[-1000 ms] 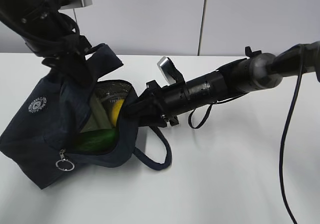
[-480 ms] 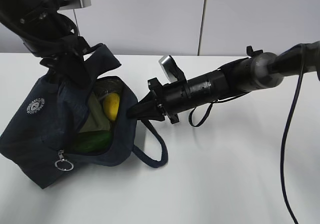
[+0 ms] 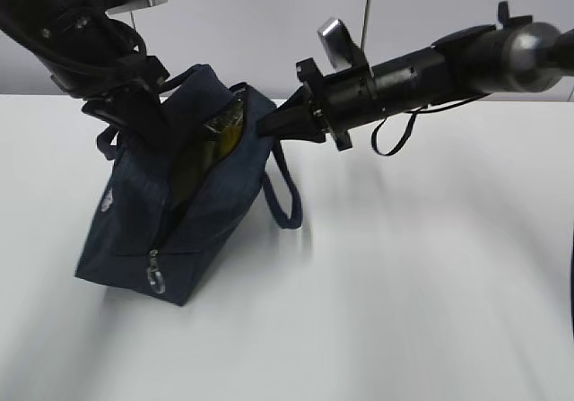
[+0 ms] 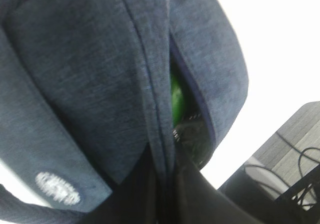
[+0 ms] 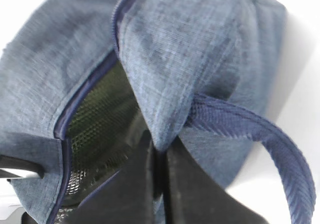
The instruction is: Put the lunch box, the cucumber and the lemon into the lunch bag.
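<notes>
Both end effectors, left (image 3: 134, 114) and right (image 3: 267, 125), pinch the lunch bag (image 3: 202, 213) rim at ten and two o'clock, zipper opening between.

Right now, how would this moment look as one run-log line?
lunch bag: upright, unzipped | left gripper: shut on rim | right gripper: shut on rim

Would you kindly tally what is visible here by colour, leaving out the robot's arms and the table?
Navy: 1, the lunch bag
Green: 1, the cucumber showing through the bag's opening
Silver: 1, the zipper pull
Yellow: 1, the lemon showing through the bag's opening
Total: 4
</notes>
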`<state>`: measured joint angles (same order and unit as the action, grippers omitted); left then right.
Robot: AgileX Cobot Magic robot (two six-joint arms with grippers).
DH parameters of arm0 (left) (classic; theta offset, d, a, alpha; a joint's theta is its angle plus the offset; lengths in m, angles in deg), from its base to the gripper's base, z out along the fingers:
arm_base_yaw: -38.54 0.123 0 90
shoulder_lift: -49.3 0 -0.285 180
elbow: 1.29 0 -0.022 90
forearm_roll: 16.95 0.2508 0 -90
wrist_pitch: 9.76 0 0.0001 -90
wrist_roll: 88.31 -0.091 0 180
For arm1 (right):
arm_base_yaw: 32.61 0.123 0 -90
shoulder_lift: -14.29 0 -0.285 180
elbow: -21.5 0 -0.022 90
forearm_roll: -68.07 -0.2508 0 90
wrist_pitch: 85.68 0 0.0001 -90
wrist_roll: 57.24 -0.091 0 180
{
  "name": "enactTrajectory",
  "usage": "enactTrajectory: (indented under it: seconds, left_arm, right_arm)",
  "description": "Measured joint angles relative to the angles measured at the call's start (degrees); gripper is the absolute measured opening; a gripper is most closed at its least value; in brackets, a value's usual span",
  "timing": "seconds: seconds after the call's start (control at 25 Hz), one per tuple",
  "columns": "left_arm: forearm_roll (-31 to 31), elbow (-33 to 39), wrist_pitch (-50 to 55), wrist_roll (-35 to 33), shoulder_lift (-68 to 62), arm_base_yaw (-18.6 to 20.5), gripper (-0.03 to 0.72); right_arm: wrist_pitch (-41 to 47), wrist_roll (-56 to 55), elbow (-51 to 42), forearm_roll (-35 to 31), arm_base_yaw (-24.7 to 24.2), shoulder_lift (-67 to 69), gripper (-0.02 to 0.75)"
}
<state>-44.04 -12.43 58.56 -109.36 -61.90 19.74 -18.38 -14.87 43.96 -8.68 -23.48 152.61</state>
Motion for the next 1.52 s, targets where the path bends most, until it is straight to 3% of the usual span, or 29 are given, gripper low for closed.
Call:
enactTrajectory:
  seconds: [0.44,1.0,1.52]
  left_arm:
    - [-11.23,-1.65,-1.99,-0.10,-0.12,-2.12,-0.003]
    - [-15.32,-1.76,-8.09,-0.10,-2.26,-7.42,-0.003]
    - [-15.21,-1.76,-10.53,-0.10,-6.49,-7.42,-0.001]
  right_arm:
    - [1.76,-10.97,4.97,11.68,-1.91,-8.05,0.004]
    - [3.08,-20.19,5.58,33.09,-1.91,-13.38,0.004]
    - [3.16,-19.72,5.58,35.48,-1.91,-13.50,0.006]
